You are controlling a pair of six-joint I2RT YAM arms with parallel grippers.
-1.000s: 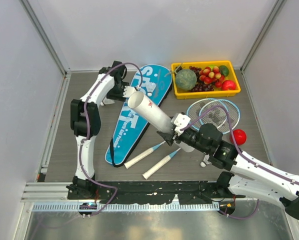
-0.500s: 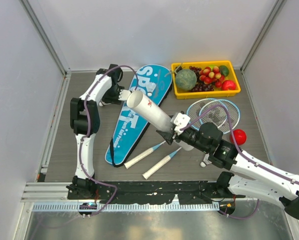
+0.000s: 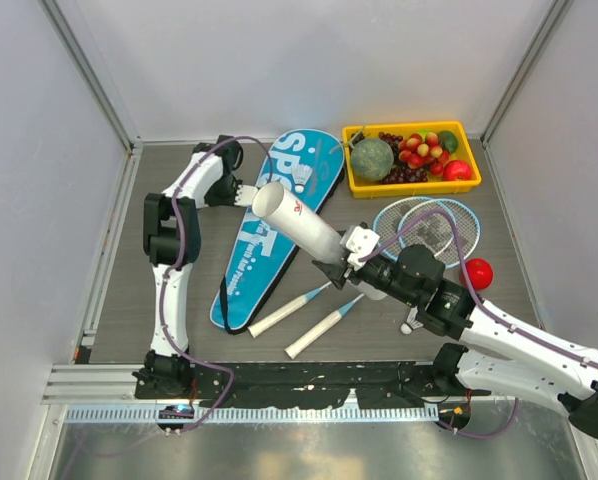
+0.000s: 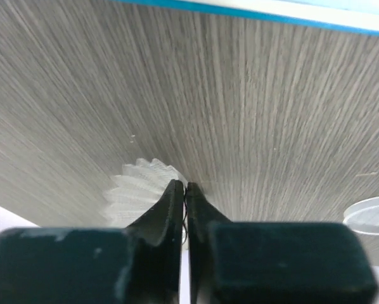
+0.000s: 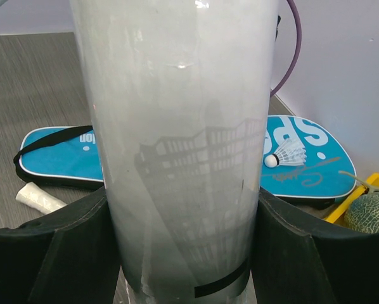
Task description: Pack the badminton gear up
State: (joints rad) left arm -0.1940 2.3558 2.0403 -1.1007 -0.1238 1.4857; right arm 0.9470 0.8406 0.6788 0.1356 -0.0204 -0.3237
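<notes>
My left gripper (image 4: 185,185) is down at the grey table just left of the blue "SPORT" bag (image 3: 259,262), shut with the feather skirt of a white shuttlecock (image 4: 134,190) pinched at its tips. In the top view it sits at the bag's upper left edge (image 3: 245,191). My right gripper (image 5: 183,253) is shut on the long white tube (image 5: 183,145), which slants up over the bag (image 3: 301,226) with its open end toward the left arm. A second shuttlecock (image 3: 301,177) lies on the bag. Two light-blue rackets (image 3: 426,228) lie right of the tube, handles (image 3: 317,334) pointing near-left.
A yellow tray (image 3: 415,188) of fruit stands at the back right. A red round fruit (image 3: 476,272) lies by the racket heads. The right arm stretches over the racket shafts. Grey walls close in the table on three sides.
The left gripper slid left off the bag's edge, dropped toward the table and shut its jaws on the shuttlecock. The right arm and the tube have not moved.
</notes>
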